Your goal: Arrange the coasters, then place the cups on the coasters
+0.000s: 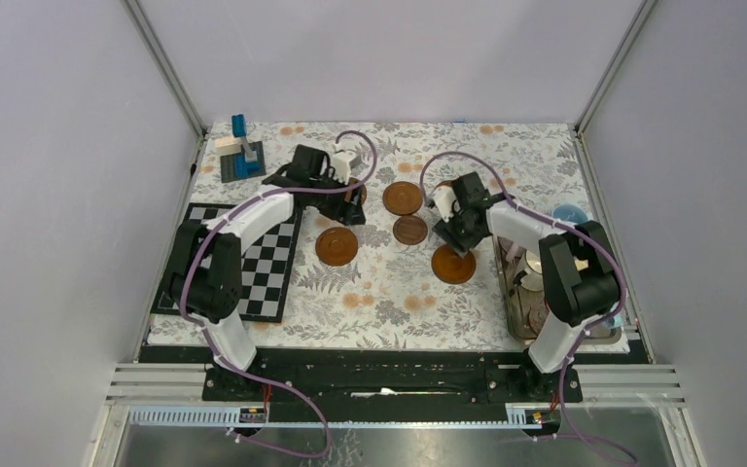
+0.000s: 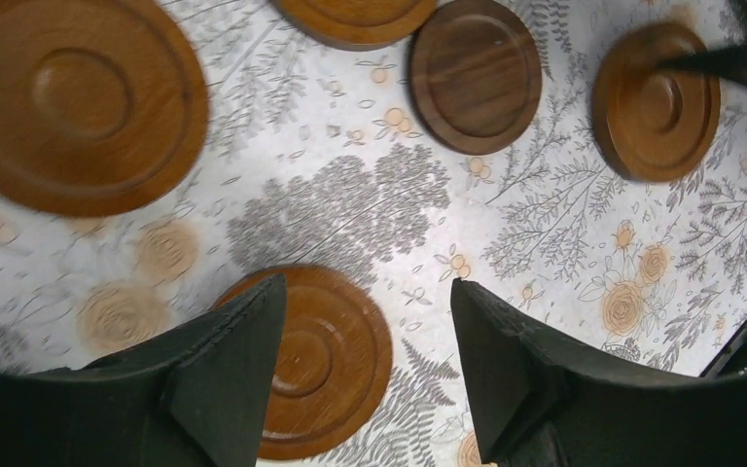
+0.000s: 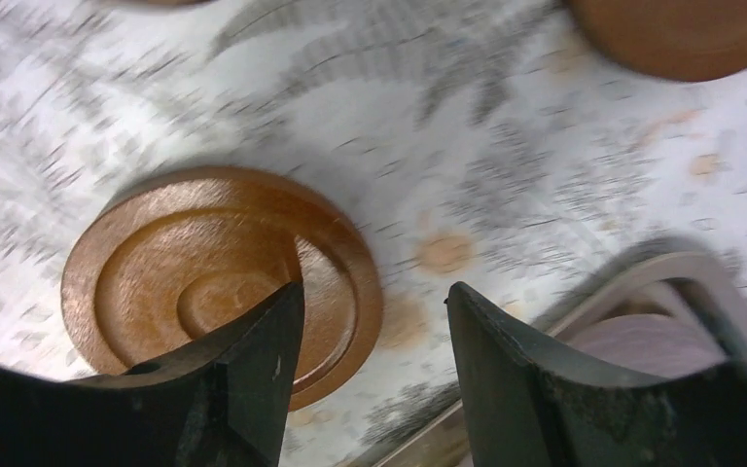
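Note:
Several round wooden coasters lie mid-table, among them one (image 1: 337, 246), one (image 1: 403, 197), a darker one (image 1: 409, 231) and one (image 1: 453, 265). My left gripper (image 1: 348, 190) hangs open above a coaster (image 2: 326, 355); its left finger covers the disc's left side and the far rim shows in the gap (image 2: 370, 292). My right gripper (image 1: 450, 241) is open too (image 3: 374, 292), its left finger over a coaster (image 3: 204, 272). Cups sit in the grey tray (image 1: 517, 326), with a lilac one (image 3: 642, 341) showing. A light blue cup (image 1: 570, 214) stands beyond the right arm.
A black-and-white chequered board (image 1: 253, 268) lies at the left. A dark plate with blue and white blocks (image 1: 242, 156) stands at the back left. The frame's posts and grey walls close the table in on three sides.

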Motion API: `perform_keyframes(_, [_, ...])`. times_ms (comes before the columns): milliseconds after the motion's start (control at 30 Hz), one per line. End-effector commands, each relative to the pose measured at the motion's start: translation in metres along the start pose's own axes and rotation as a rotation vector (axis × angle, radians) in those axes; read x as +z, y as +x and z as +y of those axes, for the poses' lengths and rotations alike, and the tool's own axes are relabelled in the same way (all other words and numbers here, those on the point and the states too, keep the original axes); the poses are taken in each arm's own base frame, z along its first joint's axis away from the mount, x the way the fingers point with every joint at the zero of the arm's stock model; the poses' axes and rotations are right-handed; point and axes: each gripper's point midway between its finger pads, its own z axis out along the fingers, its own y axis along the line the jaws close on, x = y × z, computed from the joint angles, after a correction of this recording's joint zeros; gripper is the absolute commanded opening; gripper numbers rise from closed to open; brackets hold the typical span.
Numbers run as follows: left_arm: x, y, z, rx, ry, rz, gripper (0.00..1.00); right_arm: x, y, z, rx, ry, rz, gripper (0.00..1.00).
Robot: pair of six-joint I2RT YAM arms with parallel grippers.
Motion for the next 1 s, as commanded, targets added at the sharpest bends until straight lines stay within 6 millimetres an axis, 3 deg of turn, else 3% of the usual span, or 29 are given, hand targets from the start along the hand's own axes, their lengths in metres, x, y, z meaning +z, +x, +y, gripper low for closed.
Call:
perform_keyframes(0, [0.022, -0.025, -0.019, 0.145, -0.007, -0.064, 0.66, -0.002, -0.03, -0.036, 0.061, 0.026, -0.07, 0.62])
perform_keyframes(300, [0.062, -0.022, -0.053, 0.246, 0.033, -0.114, 0.59, 0.008, -0.038, -0.052, 0.1, 0.023, -0.067, 0.62])
perform_keyframes(433, [0.073, -0.024, -0.054, 0.211, 0.03, -0.136, 0.58, 0.006, -0.038, -0.054, 0.109, 0.017, -0.069, 0.61])
perform_keyframes(700, [0.055, -0.045, -0.064, 0.179, 0.088, -0.273, 0.58, -0.035, -0.05, -0.034, 0.099, -0.063, -0.172, 0.65])
perform_keyframes(867, [0.058, -0.041, -0.065, 0.179, 0.104, -0.26, 0.59, -0.032, -0.034, -0.018, 0.078, -0.118, -0.145, 0.68])
perform_keyframes(967, [0.056, -0.044, -0.067, 0.179, 0.11, -0.282, 0.64, -0.025, -0.023, -0.015, 0.073, -0.125, -0.108, 0.68])
